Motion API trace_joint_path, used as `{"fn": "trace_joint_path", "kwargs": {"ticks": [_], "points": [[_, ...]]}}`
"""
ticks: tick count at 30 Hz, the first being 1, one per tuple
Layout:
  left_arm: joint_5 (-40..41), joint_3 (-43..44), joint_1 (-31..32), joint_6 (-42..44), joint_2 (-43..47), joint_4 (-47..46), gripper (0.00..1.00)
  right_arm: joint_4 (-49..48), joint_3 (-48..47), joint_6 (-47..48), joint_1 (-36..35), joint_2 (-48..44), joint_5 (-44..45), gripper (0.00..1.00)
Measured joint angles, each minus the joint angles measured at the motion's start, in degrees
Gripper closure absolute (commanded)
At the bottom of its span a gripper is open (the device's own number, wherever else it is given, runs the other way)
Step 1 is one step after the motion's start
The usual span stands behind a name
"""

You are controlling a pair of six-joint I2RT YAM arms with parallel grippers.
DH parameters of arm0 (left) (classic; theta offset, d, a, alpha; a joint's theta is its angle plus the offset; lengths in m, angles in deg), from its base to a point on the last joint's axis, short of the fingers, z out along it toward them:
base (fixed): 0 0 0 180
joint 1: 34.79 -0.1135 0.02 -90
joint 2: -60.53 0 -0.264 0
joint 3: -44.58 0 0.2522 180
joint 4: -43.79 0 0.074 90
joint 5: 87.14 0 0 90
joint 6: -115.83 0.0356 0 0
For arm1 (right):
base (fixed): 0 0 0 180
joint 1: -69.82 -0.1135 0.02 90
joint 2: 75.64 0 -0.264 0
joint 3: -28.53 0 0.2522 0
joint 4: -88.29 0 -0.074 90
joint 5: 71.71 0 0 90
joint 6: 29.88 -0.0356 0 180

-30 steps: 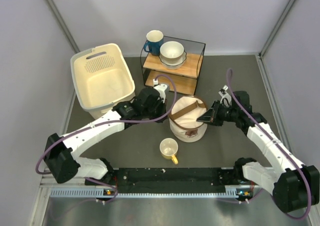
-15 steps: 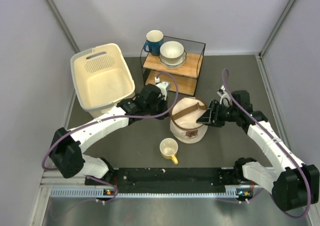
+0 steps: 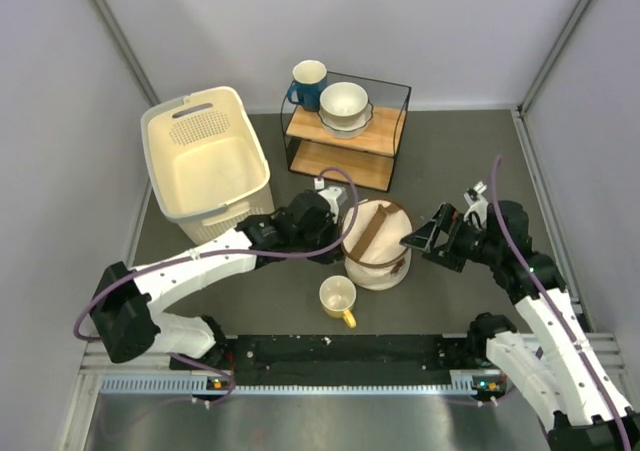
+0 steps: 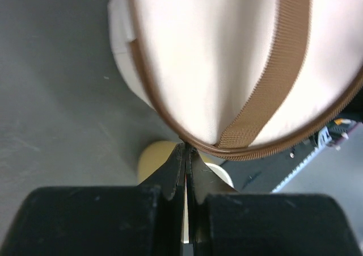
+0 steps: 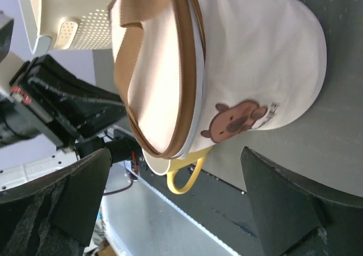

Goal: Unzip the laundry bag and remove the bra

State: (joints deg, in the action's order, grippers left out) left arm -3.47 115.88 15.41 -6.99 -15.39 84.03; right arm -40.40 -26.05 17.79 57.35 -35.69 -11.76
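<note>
The cream laundry bag [image 3: 380,261] stands mid-table, its round brown-trimmed lid [image 3: 372,227] tilted up on the left. A pale gap shows under the lid [image 5: 195,68] in the right wrist view. My left gripper [image 3: 334,219] is shut, its tips pinched at the lid's brown trim [image 4: 186,145], apparently on the small zip pull. The right gripper [image 3: 432,239] is wide open just right of the bag and touches nothing. Its fingers [image 5: 57,199] frame the bag's bear-patch side [image 5: 238,120]. The bra is hidden.
A yellow mug [image 3: 338,298] sits just in front of the bag, close under the lid's near edge [image 5: 176,173]. A cream perforated basket [image 3: 205,161] is at back left. A wire-frame shelf [image 3: 345,136] behind the bag holds a blue mug [image 3: 305,81] and a white bowl [image 3: 343,103].
My right gripper opened, let go of the bag's right side and drew back to the right. The left gripper slid nearer along the rim, and the lid now tilts up.
</note>
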Motion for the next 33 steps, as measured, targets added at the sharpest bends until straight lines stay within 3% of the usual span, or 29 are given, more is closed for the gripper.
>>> {"fn": "trace_joint_path", "kwargs": {"ticks": [6,7,9,10,11,22,33], "points": [[-0.3,0.5,7.1,-2.8,-0.8,0.5,1.00,-3.9,6.9,-7.8,-2.3,-1.6,-0.2,0.17],[-0.4,0.7,7.7,-3.1,-1.2,0.4,1.00,-5.2,7.8,-9.1,-3.7,-1.0,0.2,0.39],[-0.7,0.8,8.1,-3.3,-1.6,0.3,1.00,-8.0,9.0,-11.0,-7.0,0.8,1.4,0.57],[-0.7,0.9,8.0,-3.3,-1.7,0.3,1.00,-9.7,9.4,-12.3,-8.4,1.8,1.8,0.91],[-0.7,1.0,8.0,-3.3,-1.7,0.3,1.00,-11.2,9.8,-13.1,-9.2,2.5,2.2,1.00],[5.6,1.6,7.5,0.9,-1.4,1.1,1.00,-16.2,11.5,-13.6,-10.2,5.2,5.9,1.00],[5.0,1.7,-1.7,7.0,-1.6,-2.5,1.00,-13.4,8.4,-6.7,-9.7,6.2,6.4,1.00]]}}
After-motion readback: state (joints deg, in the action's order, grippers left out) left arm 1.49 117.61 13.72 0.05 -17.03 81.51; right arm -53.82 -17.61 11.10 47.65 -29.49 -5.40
